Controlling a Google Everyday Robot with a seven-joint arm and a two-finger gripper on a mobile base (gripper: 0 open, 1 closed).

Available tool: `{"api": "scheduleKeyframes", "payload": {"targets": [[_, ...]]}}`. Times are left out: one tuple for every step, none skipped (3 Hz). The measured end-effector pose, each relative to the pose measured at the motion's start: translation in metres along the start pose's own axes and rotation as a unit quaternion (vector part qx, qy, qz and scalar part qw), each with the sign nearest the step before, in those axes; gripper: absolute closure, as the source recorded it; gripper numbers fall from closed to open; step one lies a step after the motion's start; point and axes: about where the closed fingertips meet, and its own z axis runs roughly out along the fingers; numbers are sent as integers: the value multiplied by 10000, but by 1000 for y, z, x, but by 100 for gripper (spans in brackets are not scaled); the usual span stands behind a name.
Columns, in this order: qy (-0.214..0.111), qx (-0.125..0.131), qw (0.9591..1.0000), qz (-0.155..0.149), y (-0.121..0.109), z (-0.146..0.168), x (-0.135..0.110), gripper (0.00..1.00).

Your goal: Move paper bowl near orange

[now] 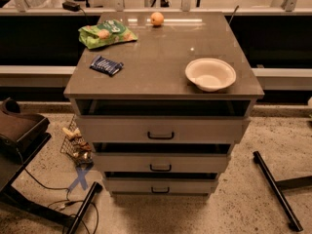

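Note:
The paper bowl (pixel 210 74) is off-white and shallow. It sits upright near the front right edge of the grey cabinet top (pixel 161 57). The orange (pixel 157 18) is small and round and rests at the back edge of the top, near the middle. The bowl and the orange are far apart, with bare cabinet top between them. My gripper is not in view.
A green snack bag (pixel 107 33) lies at the back left and a dark blue wrapped bar (pixel 107 65) at the left. The cabinet has three drawers (pixel 161 134) below. A wire basket (pixel 77 143), cables and black bars (pixel 275 189) are on the floor.

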Motion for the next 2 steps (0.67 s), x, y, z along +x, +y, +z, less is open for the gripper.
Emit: {"api": "scheduleKeyframes", "payload": {"targets": [[-13,13,10000,-1,0,-1,-1,0],[-207,80,9997,62,0,11,-14,0]]}}
